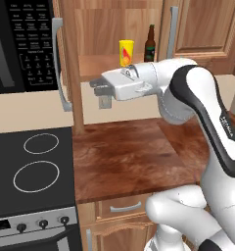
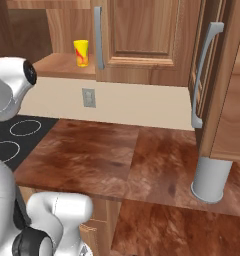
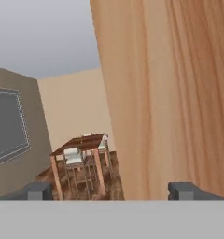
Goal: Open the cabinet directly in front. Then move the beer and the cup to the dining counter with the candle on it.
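The cabinet (image 1: pixel 114 29) stands with its left door (image 1: pixel 72 73) swung out edge-on, and its shelf shows. On the shelf the yellow cup (image 1: pixel 126 52) stands left of the brown beer (image 1: pixel 149 43). The cup (image 2: pixel 81 52) also shows in the right base view. My gripper (image 1: pixel 101 95) points left, below and in front of the shelf, close to the open door's inner face. It is open with nothing between its fingers. In the hand view the gripper (image 3: pixel 112 190) faces the door's wooden panel (image 3: pixel 170 93). Far off stands the dining counter (image 3: pixel 81 142); the candle is too small to tell.
A black stove (image 1: pixel 31 166) adjoins the reddish-brown worktop (image 1: pixel 124 157) below the cabinet. A microwave (image 1: pixel 21 44) hangs at left. The cabinet's right door (image 1: pixel 202 29) is closed. At right another door (image 2: pixel 227 75) stands out over the worktop, with a grey cylinder (image 2: pixel 210 180) beneath it.
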